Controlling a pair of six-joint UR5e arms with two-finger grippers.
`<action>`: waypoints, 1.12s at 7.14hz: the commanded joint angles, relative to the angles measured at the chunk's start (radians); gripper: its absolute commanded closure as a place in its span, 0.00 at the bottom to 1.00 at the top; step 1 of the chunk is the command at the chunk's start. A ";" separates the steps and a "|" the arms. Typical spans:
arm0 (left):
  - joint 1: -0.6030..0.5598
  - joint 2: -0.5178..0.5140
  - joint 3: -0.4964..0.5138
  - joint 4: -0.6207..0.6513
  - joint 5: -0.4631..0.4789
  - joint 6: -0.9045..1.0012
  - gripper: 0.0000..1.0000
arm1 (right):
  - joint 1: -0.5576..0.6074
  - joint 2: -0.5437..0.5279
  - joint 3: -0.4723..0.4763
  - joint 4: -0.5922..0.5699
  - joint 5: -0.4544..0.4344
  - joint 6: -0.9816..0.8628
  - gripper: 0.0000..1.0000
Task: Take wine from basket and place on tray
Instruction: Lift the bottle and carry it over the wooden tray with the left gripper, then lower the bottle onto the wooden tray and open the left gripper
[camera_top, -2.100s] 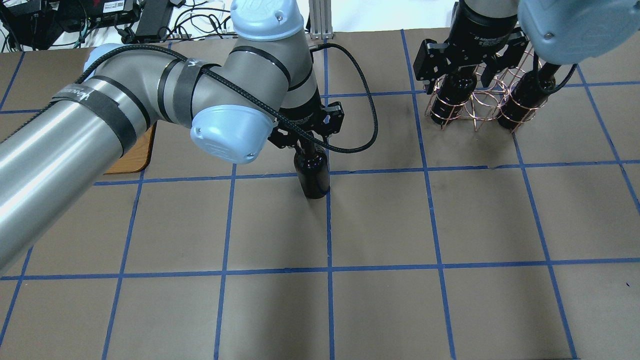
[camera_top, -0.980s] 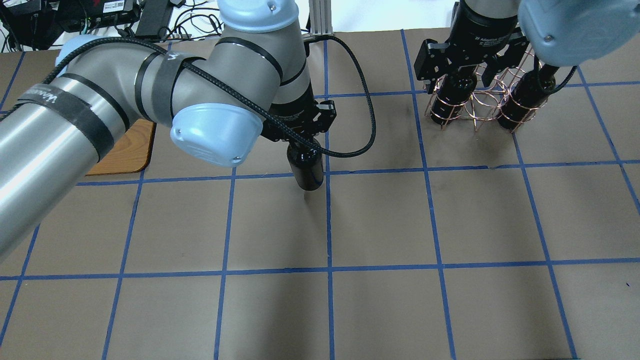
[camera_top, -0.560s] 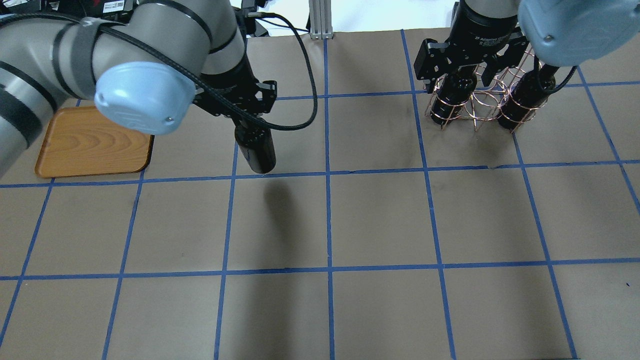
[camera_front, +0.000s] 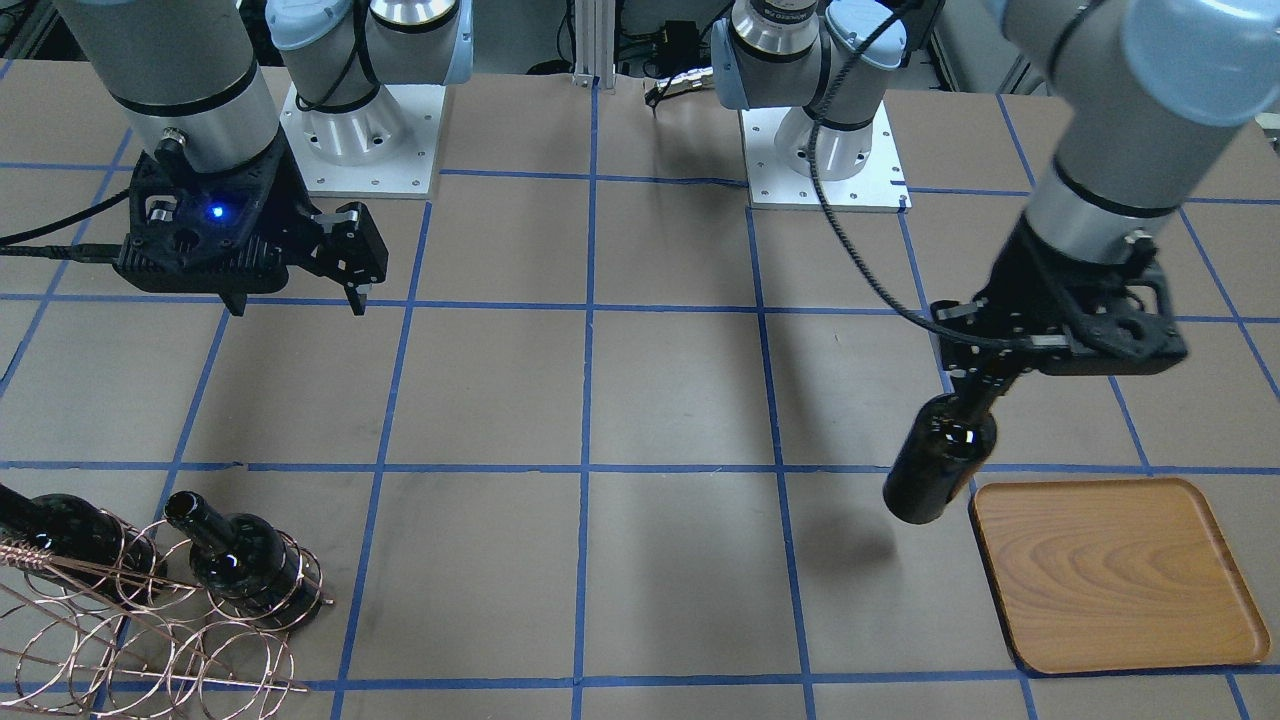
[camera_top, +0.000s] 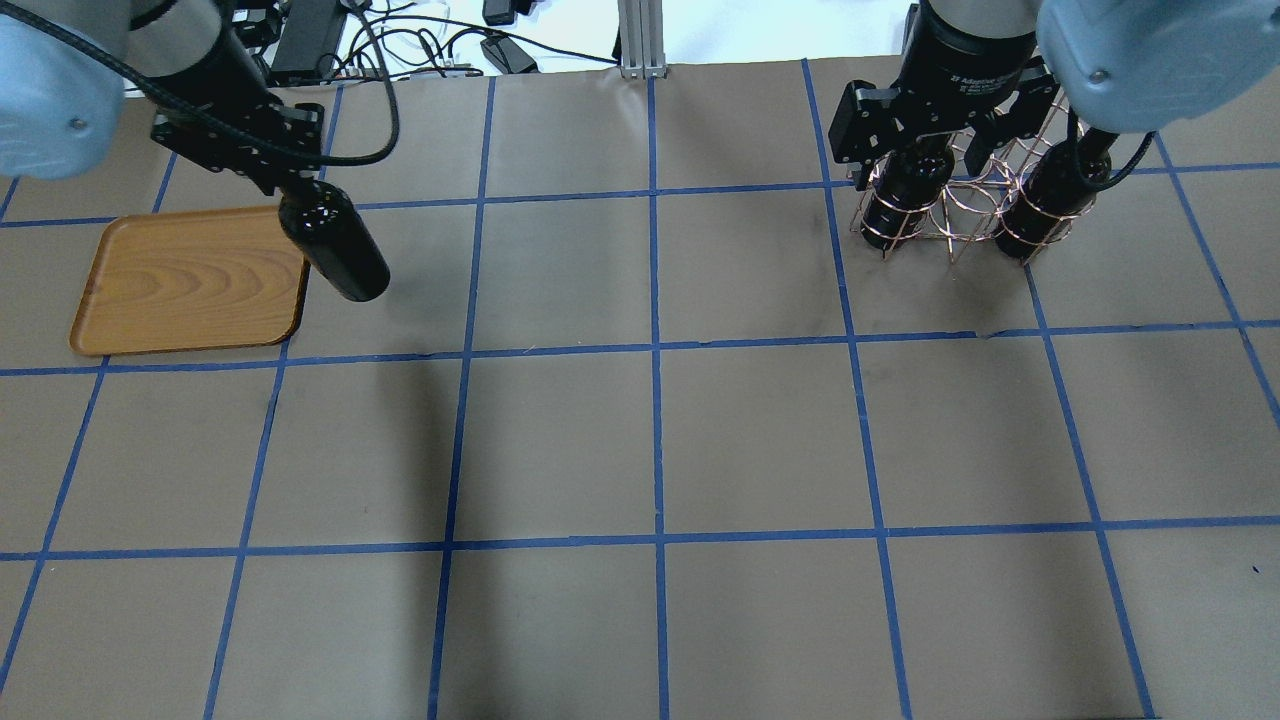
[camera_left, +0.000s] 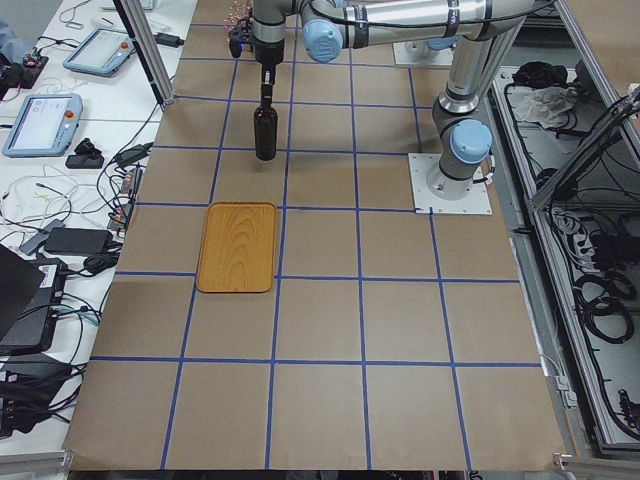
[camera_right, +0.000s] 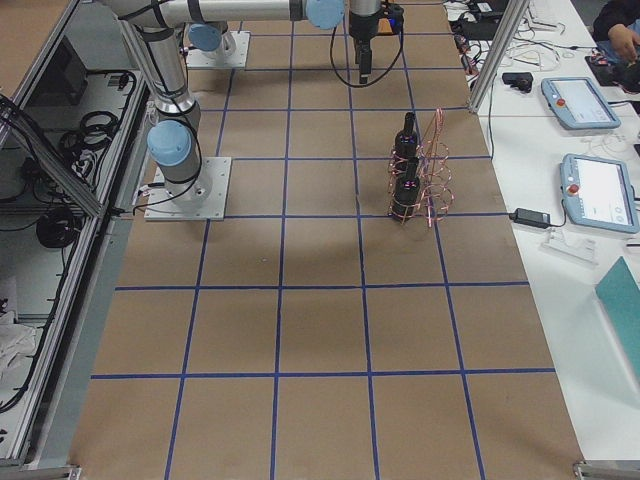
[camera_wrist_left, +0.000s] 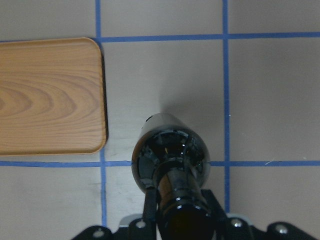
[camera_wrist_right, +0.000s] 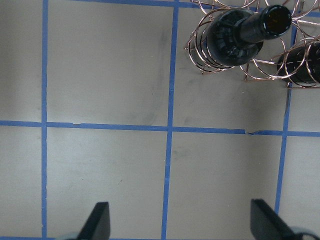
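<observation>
**Wine bottle (camera_front: 940, 470) in the air, just short of the tray**

Held by the neck in the left gripper (camera_front: 988, 383), clamped hard on the glass, base hanging free above the bare desk (camera_front: 680, 400). Just beside the tray (camera_front: 1110, 575), not yet over the wood. Both close to the desk's long edge away from the robot, toward its left end. Right gripper (camera_front: 297, 298) spread wide and empty, hovering toward the right end, high up near the basket (camera_front: 150, 640) and its two spare bottles (camera_front: 250, 560) by the far right corner.

Likely trouble from here:

- Slipping: smooth glass, a heavy body and only a narrow pinch at the neck. Prone to sliding or swinging on a sharp stop.
- Clipping the low rim with the base, if lowered before fully clearing the tray's edge. Enough to shove the tray or knock the bottle askew.
- Landing half on the rim: crooked footing, then toppling on release.
- Letting go mid-swing or too high: a hard drop, perhaps a roll toward the nearby desk edge.

Safer to carry sideways first, then lower straight down.
</observation>
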 joint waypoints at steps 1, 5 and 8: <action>0.196 -0.037 0.071 -0.068 -0.092 0.223 1.00 | 0.000 0.001 0.000 -0.001 0.001 -0.001 0.00; 0.281 -0.181 0.154 -0.056 -0.079 0.351 1.00 | 0.000 0.000 0.000 0.002 0.001 0.001 0.00; 0.283 -0.223 0.174 -0.048 -0.082 0.351 0.99 | 0.001 0.000 0.000 0.000 0.001 0.004 0.00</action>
